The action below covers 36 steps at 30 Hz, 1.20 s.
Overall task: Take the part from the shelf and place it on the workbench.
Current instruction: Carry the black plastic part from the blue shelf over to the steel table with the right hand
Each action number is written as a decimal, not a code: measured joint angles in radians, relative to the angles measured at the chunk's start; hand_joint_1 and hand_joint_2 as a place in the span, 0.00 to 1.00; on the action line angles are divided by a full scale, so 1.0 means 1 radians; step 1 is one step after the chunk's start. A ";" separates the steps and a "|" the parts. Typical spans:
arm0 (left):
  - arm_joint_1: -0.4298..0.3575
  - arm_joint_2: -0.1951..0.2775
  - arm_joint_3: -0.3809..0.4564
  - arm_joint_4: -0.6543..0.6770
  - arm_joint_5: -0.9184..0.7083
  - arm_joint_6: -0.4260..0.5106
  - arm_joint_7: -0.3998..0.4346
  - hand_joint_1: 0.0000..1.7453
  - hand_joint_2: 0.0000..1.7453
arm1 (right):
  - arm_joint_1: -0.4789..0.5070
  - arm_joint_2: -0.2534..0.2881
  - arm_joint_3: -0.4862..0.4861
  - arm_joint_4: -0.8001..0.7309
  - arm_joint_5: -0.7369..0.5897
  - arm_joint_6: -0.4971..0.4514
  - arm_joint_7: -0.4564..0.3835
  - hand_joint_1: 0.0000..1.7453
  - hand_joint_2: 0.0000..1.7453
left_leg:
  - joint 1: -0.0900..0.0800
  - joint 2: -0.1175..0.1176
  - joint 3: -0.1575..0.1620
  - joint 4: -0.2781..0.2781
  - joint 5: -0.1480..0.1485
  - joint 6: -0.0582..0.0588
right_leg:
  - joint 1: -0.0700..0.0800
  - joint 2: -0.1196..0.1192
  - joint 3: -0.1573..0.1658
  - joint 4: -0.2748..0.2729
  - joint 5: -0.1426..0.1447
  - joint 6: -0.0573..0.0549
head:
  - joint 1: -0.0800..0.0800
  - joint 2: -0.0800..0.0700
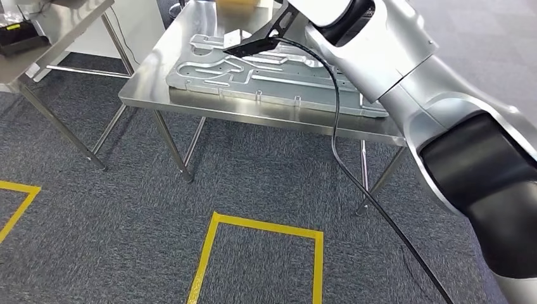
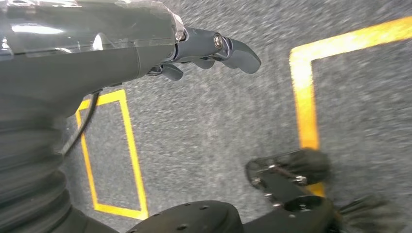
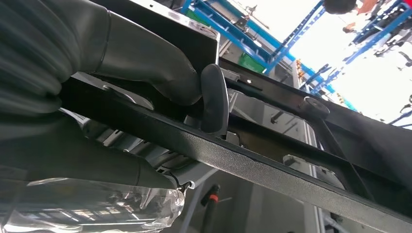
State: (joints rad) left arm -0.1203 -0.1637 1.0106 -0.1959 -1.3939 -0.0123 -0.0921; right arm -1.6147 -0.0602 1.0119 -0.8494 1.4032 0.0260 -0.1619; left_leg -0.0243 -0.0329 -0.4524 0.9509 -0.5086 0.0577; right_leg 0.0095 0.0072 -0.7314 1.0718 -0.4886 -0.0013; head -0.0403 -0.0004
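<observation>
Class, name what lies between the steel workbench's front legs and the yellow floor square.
Bare grey carpet lies between workbench and yellow square, head view.

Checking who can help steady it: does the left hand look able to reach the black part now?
Probably not: the left hand hangs low over carpet, while the right hand holds the black part above the workbench.
</observation>
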 joint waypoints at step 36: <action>-0.035 -0.018 -0.006 0.008 -0.027 -0.010 0.001 0.00 1.00 | -0.013 -0.013 -0.014 0.012 -0.039 -0.009 0.034 1.00 1.00 | 0.022 0.022 -0.085 0.056 0.027 -0.051 | 0.003 -0.001 0.073 -0.059 0.109 -0.007 | 0.005 0.000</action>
State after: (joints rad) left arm -0.1555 -0.1812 1.0046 -0.1881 -1.4208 -0.0224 -0.0914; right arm -1.6276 -0.0735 0.9976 -0.8373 1.3640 0.0171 -0.1283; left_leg -0.0018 -0.0107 -0.5373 1.0071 -0.4815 0.0065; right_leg 0.0127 0.0057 -0.6586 1.0130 -0.3795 -0.0085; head -0.0351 -0.0004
